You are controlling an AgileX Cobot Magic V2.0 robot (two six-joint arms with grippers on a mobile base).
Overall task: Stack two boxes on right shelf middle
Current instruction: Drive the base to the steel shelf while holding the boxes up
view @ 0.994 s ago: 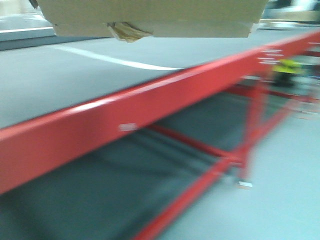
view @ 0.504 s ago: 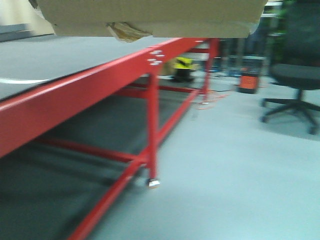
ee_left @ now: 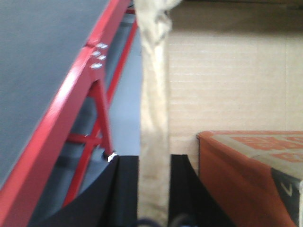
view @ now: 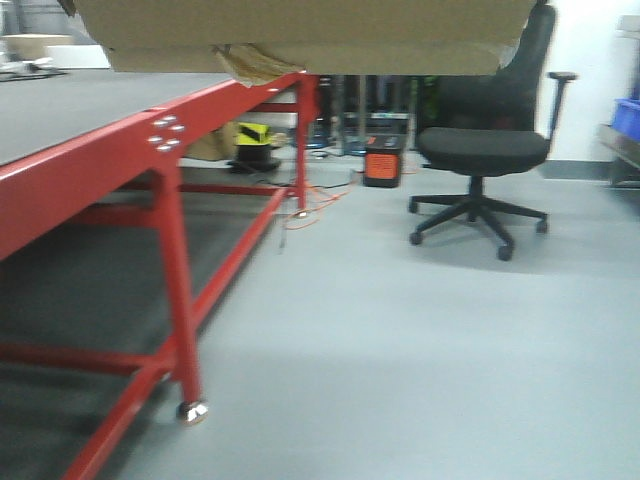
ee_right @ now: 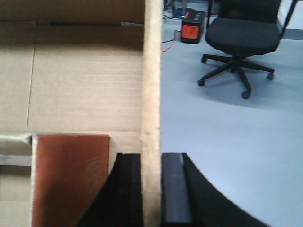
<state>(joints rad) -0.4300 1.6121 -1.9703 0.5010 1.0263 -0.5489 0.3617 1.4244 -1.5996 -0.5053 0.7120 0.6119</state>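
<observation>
Two opposite walls of one open cardboard box [view: 300, 35] are pinched from above. The left gripper [ee_left: 154, 163] is closed across one side wall, a black finger pressed to each face, and the right gripper [ee_right: 151, 158] is clamped the same way on the other. The box is carried high and close to the front camera, so only its underside and a crumpled yellowish tape tag [view: 255, 62] are shown there, with a red-framed table [view: 90, 170] to the left. An orange-printed carton [ee_left: 246, 170] is seen lying inside on the bottom. Bare grey floor [view: 400, 340] and an office chair [view: 480, 150] lie ahead, and a blue bin [view: 628, 115] on what appears to be a metal rack [view: 620, 150] is cut off at the far right edge. A second brown box can be made out. The step in hand is judged to be transport toward that rack. It would be done best with both clamps equally firm and the arms at one fixed spacing, so that the thin walls are neither bent nor torn. The box should be carried level so that the carton is not slid to one side, and the table leg and chair should be given room as the base is turned.
</observation>
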